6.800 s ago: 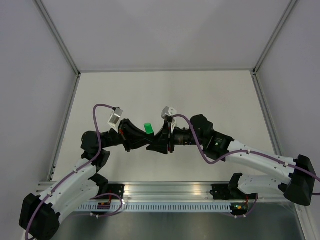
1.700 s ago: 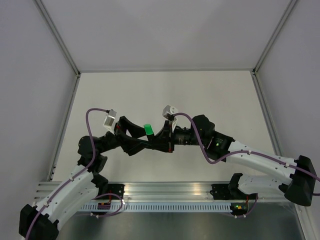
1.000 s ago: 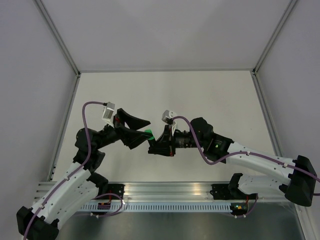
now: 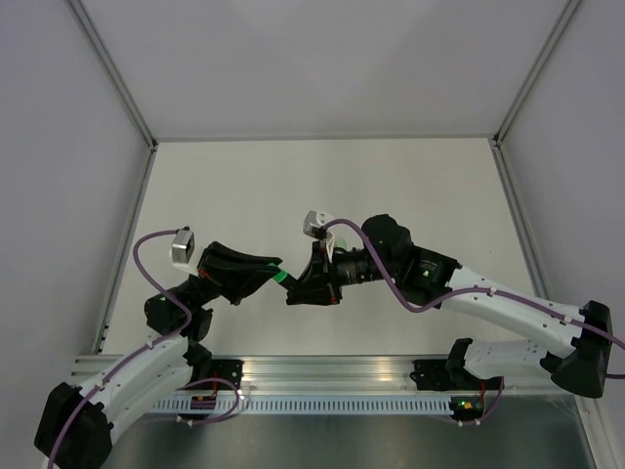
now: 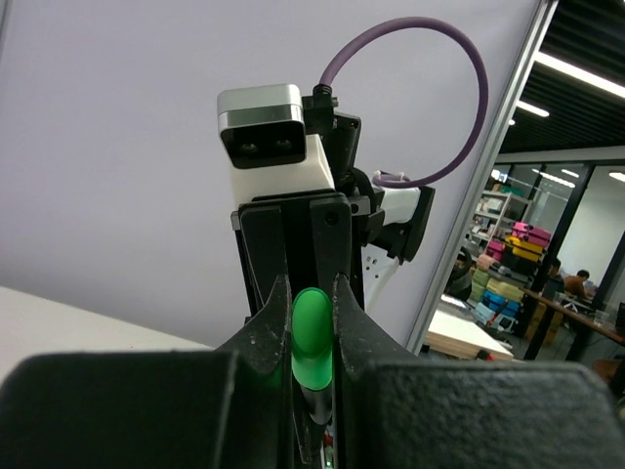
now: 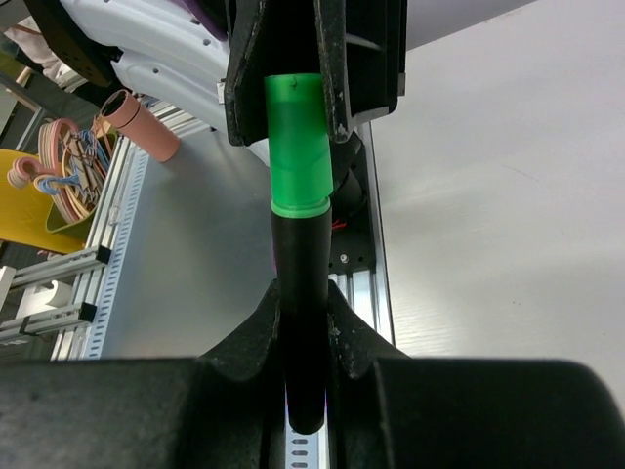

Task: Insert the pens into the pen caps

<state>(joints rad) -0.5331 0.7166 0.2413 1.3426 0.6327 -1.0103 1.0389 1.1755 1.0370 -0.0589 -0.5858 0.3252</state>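
The right hand [image 6: 303, 308] is clamped narrow on the dark pen [image 6: 300, 249], whose front end sticks out ahead of its fingertips into the green cap [image 6: 296, 137]. The left hand [image 5: 311, 293], directly opposite, pinches that cap tight. Both are held above the counter [image 4: 391, 186]. The cap looks pushed well over the tip, though I cannot tell if it has clicked. Risks: hands slightly off-axis would bend or jam the joint; releasing a half-seated cap lets it drop; over-pushing could slide the pen back through the right hand's grip.
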